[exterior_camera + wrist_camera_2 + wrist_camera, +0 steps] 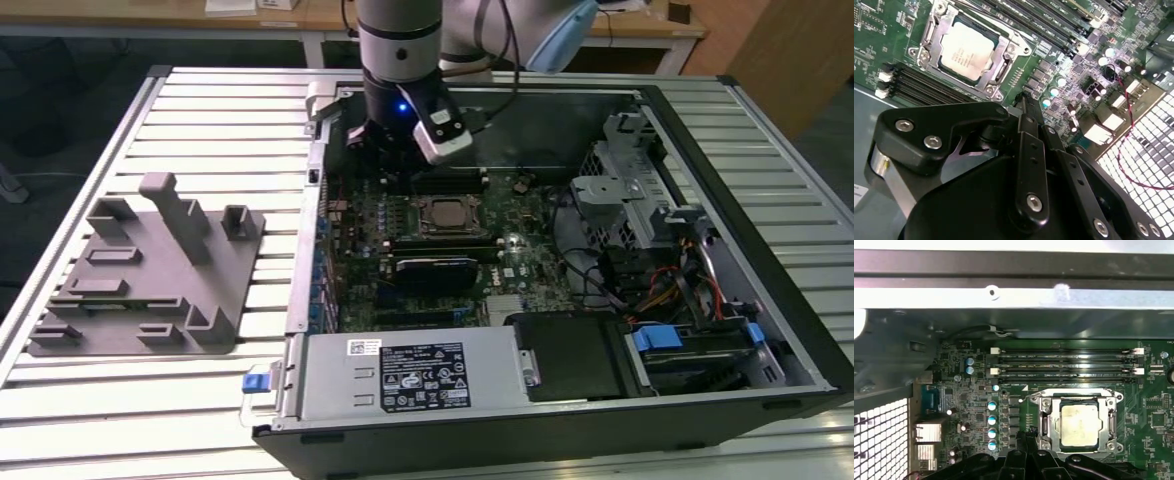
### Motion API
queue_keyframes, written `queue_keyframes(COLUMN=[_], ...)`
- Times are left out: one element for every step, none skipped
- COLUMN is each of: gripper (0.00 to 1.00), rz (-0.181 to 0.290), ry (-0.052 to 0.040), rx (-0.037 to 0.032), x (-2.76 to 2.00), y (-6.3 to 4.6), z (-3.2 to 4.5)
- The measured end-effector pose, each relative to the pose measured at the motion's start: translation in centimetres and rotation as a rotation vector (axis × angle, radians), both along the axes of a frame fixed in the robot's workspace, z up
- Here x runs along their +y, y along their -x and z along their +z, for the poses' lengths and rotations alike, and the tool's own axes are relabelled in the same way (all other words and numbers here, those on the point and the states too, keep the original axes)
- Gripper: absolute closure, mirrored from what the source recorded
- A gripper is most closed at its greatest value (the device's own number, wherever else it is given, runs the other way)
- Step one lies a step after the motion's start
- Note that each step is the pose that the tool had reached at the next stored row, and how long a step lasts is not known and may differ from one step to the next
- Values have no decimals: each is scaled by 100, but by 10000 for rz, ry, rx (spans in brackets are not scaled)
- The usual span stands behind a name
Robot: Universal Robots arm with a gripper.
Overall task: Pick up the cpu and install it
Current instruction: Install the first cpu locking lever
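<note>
- Silvery-white metal shows you where the cpu is. In both wrist views it lies inside the socket frame on the green motherboard, and from these angles it looks level.
- Your gripper hangs just beside that socket, over the row of capacitors, inside the open computer case. The jaws are clenched together with nothing between them.
- I judge the placing itself done, so the step in hand is checking the seat. Compare the chip's dark rim with the frame on all four sides. An even margin all round suggests it sits flat.
- I cannot tell whether the frame's latch is fastened, so treat the chip as loose.
- Keep the fingertips off the chip's top plate, because a sideways nudge could lift a corner.
- Any travel near the board is safest vertical, I think. The memory slots run close along one side of the socket and the capacitors stand tall on another.
- The grey fixture block stands on the bench outside the case, well apart from the work.
</note>
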State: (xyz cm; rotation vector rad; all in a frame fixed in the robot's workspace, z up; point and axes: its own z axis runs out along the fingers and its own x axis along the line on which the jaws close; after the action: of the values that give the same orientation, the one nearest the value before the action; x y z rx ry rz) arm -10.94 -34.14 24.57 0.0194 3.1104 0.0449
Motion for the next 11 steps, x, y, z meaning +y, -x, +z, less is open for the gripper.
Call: queue_keyframes(gripper=[89, 89, 89, 89, 89, 89, 89, 89, 89, 89, 89], rz=[0, 0, -1, 1, 1, -1, 0, 0, 0, 0, 0], ry=[0, 0, 0, 1, 0, -2, -8, -9, -10, -10, -10], rx=[-4, -7, -8, -8, -9, -8, -8, -9, -9, -10, -13], x=[0, 0, 0, 0, 0, -1, -1, 0, 0, 0, 0], y=[7, 11, 13, 14, 15, 17, 18, 18, 18, 18, 18], z=[0, 0, 0, 1, 2, 5, 11, 20, 35, 51, 68])
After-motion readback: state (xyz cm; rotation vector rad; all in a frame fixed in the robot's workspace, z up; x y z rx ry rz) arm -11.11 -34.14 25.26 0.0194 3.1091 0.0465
